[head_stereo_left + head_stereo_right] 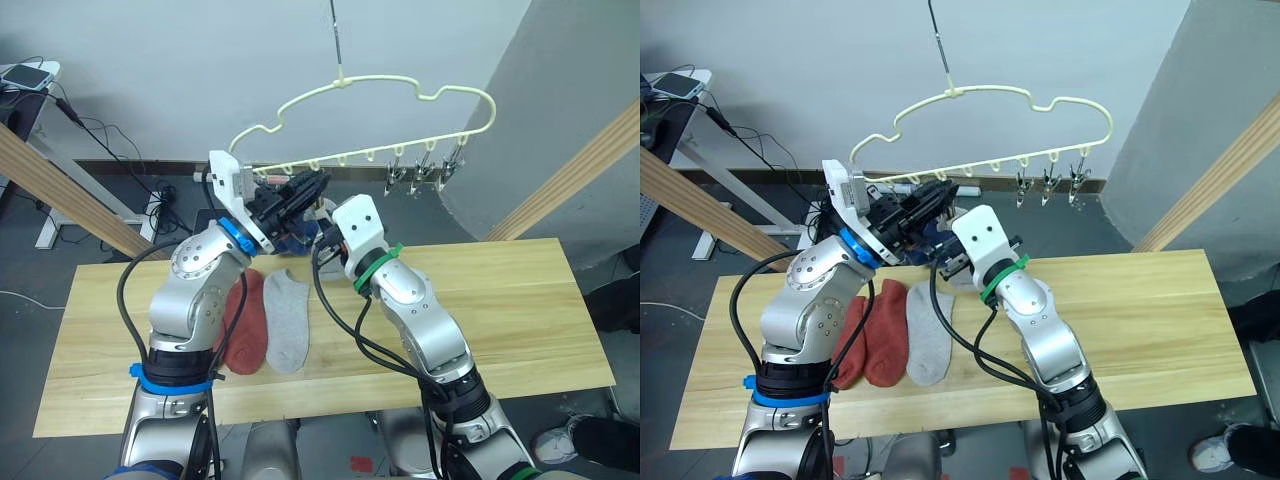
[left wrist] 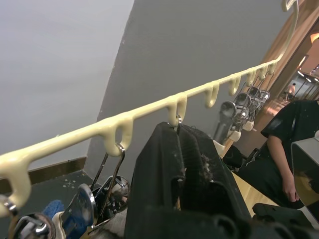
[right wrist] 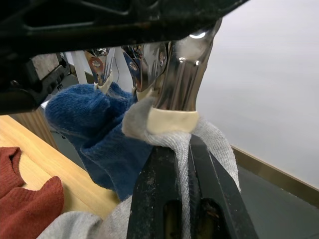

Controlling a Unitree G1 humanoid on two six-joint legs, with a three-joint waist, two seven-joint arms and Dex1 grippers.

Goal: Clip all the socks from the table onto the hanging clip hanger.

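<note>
No readable brands, labels or writing anywhere.

Left pincer (image 1: 305, 190): raised to the bottom rail of the clip hanger (image 1: 385, 90), black fingers (image 2: 189, 164) pressed together around the handles of a metal clip (image 2: 178, 123) hanging from a rail loop. No gap visible between the fingers in the left wrist view; the clip body itself is mostly hidden behind them.

Right pincer (image 3: 184, 199): fingers closed with only a thin slit between them, gripping a fold of a light grey sock (image 3: 209, 144). That sock's edge sits in the cream-tipped jaws of a metal clip (image 3: 172, 89) directly above the fingertips. In the head views the pincer's black fingers show just left of the white wrist housing.

A blue sock (image 3: 99, 129) hangs just beside the grey one, its top at the neighbouring clips; can't tell whether it is one blue sock or two bunched together.

On the surface (image 1: 500, 300): two rust-red socks (image 1: 875, 335) side by side and a second light grey sock (image 1: 930, 335) just right of them, lying flat. The leftmost red one is partly covered by the left arm.

Hanger hangs from a thin metal hook (image 1: 337, 40); three empty clips (image 1: 425, 175) cluster at the rail's right end. Clips at the left end are blocked by the left arm's wrist.

A seated person in a black top (image 2: 289, 139) shows at the edge of the left wrist view, cut off by the frame.
</note>
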